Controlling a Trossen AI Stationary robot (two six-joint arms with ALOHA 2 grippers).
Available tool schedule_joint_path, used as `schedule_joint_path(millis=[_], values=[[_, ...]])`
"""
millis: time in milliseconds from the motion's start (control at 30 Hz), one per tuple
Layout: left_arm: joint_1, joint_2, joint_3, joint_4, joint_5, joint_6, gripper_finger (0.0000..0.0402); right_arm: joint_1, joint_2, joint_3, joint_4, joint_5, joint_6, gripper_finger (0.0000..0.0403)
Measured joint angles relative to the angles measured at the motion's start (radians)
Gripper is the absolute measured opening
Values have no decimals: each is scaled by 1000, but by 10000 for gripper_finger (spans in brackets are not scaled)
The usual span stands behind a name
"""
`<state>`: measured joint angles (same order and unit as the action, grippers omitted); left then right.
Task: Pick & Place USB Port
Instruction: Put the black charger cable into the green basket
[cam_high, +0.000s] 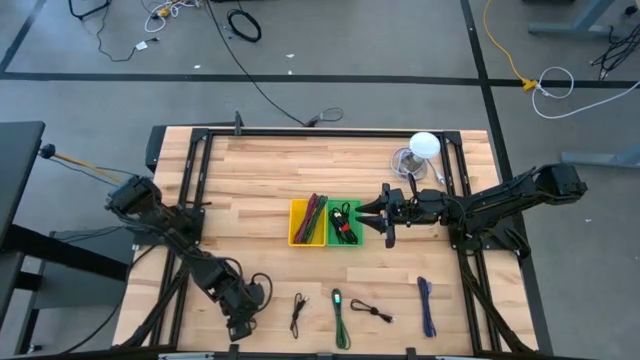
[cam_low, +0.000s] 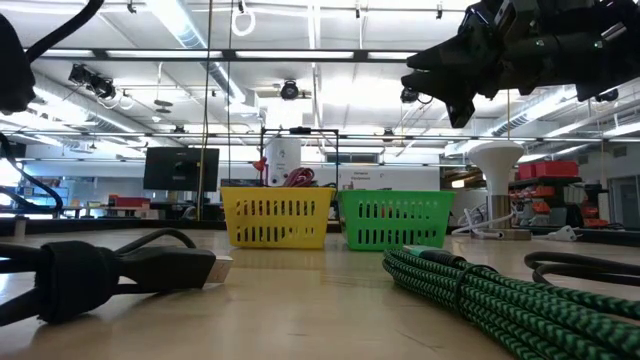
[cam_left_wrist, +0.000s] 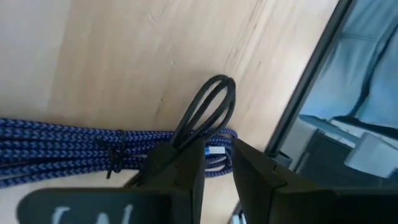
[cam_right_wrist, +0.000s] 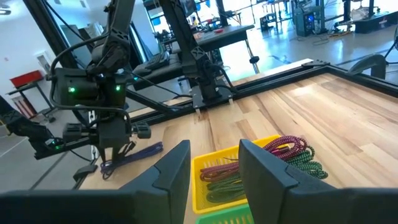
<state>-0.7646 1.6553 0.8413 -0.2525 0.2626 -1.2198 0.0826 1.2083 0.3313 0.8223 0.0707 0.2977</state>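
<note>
My left gripper (cam_left_wrist: 217, 148) is at the table's near left corner (cam_high: 240, 322), part open around a bundled blue braided cable (cam_left_wrist: 68, 152). A thin black loop (cam_left_wrist: 211, 102) sticks out of the bundle beside the fingers. My right gripper (cam_right_wrist: 214, 152) is open and empty. It hovers at the right side of the green basket (cam_high: 345, 224), well above the table (cam_low: 440, 75). The yellow basket (cam_high: 307, 222) stands next to the green one, and both hold coiled cables. More cables lie along the near edge: black (cam_high: 298, 315), green (cam_high: 340, 318), black (cam_high: 370, 312) and blue (cam_high: 428, 305). My left gripper has one end of the blue cable bundle (cam_left_wrist: 214, 163) between its two fingers, which lie across the bundle. The fingers point down at the table (cam_right_wrist: 113, 148). The rest of the bundle stretches out to one side (cam_right_wrist: 134, 154). It is not lifted clear.
A white lamp (cam_high: 425, 146) and a coiled white cable (cam_high: 405, 160) stand at the far right. Black frame rails run along the table's left (cam_high: 190, 190) and right (cam_high: 465, 200) sides. Bare wood lies between the baskets and the near cables.
</note>
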Motion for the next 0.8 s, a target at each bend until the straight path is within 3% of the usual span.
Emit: schedule_joint_path(millis=[600, 800], values=[[79, -5, 31, -8, 116, 123, 83, 0, 0, 0, -1, 0, 8, 136], [97, -7, 137, -194, 58, 294, 83, 0, 0, 0, -1, 0, 8, 136]])
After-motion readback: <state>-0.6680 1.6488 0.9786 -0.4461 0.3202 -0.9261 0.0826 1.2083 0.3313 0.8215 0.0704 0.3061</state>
